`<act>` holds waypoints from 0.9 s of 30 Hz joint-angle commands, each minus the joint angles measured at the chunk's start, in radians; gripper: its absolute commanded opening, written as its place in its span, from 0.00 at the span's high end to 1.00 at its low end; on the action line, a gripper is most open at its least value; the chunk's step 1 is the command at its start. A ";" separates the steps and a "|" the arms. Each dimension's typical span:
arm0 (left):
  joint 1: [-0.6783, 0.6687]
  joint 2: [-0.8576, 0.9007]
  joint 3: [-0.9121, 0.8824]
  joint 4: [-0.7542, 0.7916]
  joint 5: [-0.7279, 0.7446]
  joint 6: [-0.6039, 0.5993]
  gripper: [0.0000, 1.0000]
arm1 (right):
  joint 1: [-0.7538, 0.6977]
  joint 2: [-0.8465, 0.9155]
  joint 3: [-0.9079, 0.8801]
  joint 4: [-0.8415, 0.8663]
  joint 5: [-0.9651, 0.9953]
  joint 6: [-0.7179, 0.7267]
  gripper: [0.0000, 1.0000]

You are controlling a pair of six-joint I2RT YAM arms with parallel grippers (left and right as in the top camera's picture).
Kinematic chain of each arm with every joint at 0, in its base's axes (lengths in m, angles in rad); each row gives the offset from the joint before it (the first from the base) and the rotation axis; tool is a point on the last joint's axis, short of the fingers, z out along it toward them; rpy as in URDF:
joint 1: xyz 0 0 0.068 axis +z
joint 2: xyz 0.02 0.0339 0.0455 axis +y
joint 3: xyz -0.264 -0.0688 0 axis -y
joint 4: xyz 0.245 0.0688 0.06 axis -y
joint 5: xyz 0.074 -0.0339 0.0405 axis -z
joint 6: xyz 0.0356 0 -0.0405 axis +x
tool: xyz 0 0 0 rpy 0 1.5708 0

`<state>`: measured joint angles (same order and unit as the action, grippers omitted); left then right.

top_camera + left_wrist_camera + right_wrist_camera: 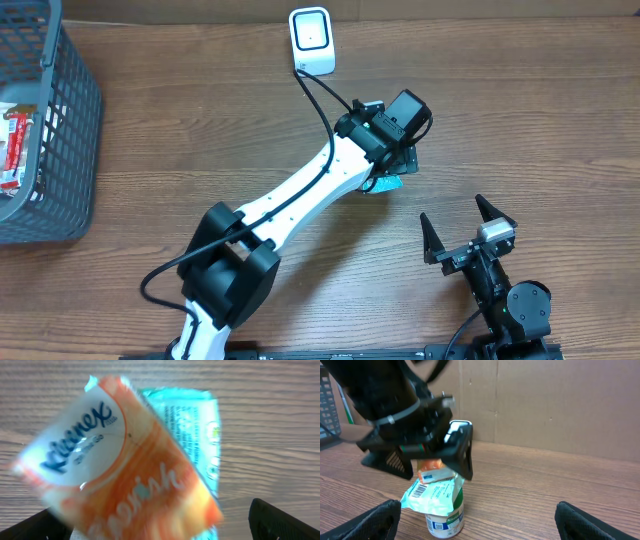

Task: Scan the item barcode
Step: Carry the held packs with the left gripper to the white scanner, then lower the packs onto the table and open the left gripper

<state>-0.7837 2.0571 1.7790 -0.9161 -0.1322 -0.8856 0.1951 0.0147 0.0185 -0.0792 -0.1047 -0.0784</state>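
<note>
The left gripper (393, 160) hangs over the middle of the counter (180, 110) with its jaws wide, one finger at each lower corner of its own wrist view; between them, touched by neither as far as I can tell, lies the orange-and-white tissue pack (120, 465), blurred and tilted, across a teal packet (197, 425); the right wrist view shows both stacked on a small white cup (445, 522), so the pile looks unsteady. The right gripper (462, 228) sits near the front edge, jaws wide too and holding nothing; the scanner (311, 40) stands at the far edge, well apart from the pile.

I take the tissue pack for the item and the step in hand for getting hold of it, though the frames would also fit a release; a good grasp means coming down squarely until the fingers bracket the pack, then closing gently, since soft wrapping crumples and a skewed squeeze could shove the packet or tip the cup; lift straight up so the lower things are left behind. No barcode shows on the pack's printed face; the only one I can see is on the teal packet's flap; the pack's code is probably underneath, so the wrist should turn that face to the scanner's window and hold it flat and steady there.
</note>
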 commanded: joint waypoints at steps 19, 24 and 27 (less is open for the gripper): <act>0.058 -0.227 0.019 -0.001 -0.012 0.383 0.00 | -0.006 -0.012 -0.011 0.005 -0.002 0.002 0.00; 0.058 -0.227 0.019 -0.028 -0.012 0.392 0.00 | -0.006 -0.012 -0.011 0.005 -0.002 0.002 0.00; 0.058 -0.227 0.019 -0.037 -0.013 0.392 0.00 | -0.006 -0.012 -0.011 0.005 -0.002 0.002 0.00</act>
<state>-0.7303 1.8553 1.7794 -0.9497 -0.1352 -0.5339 0.1951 0.0147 0.0185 -0.0792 -0.1047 -0.0788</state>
